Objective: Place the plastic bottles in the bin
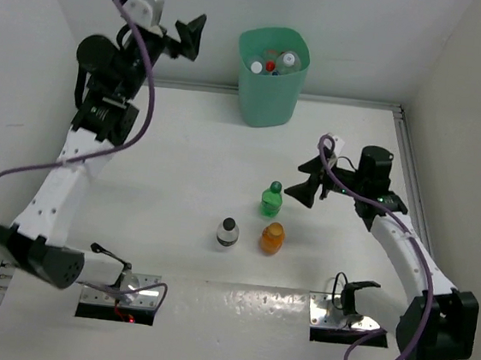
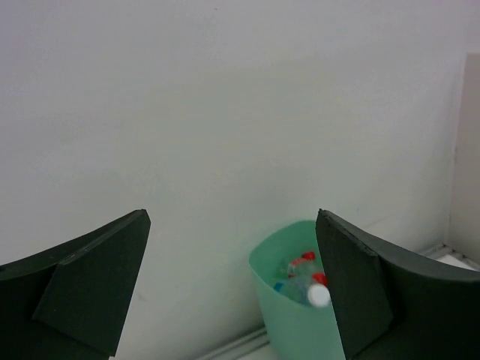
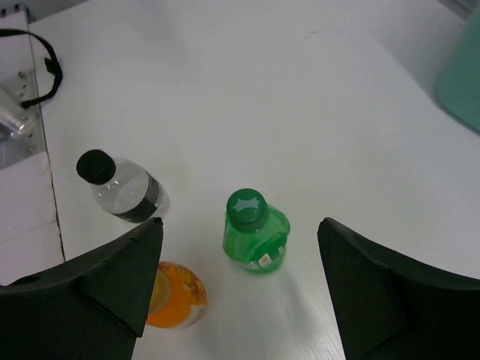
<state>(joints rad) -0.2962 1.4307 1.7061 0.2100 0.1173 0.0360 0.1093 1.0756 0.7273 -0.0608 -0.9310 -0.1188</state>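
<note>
Three plastic bottles on the table, all upright, caps up, long axes vertical: green bottle, orange bottle at its 6 o'clock in the top view, clear black-capped bottle at 9 o'clock of the orange one. None of them touch.

My right gripper is spread wide and holds nothing. It points toward 8 o'clock in the top view, at the green bottle, which is near the tips but not touching. In my right wrist view the green bottle sits in the gap between the two fingers, roughly centred. The orange one is half hidden behind my left finger.

My left gripper is raised by the back wall, jaws wide, nothing between them. The bin is at its 4 o'clock in the top view, standing upright, mouth up, at 12 o'clock on the table. More bottles inside, white and red caps showing; I cannot tell their axes.
</note>
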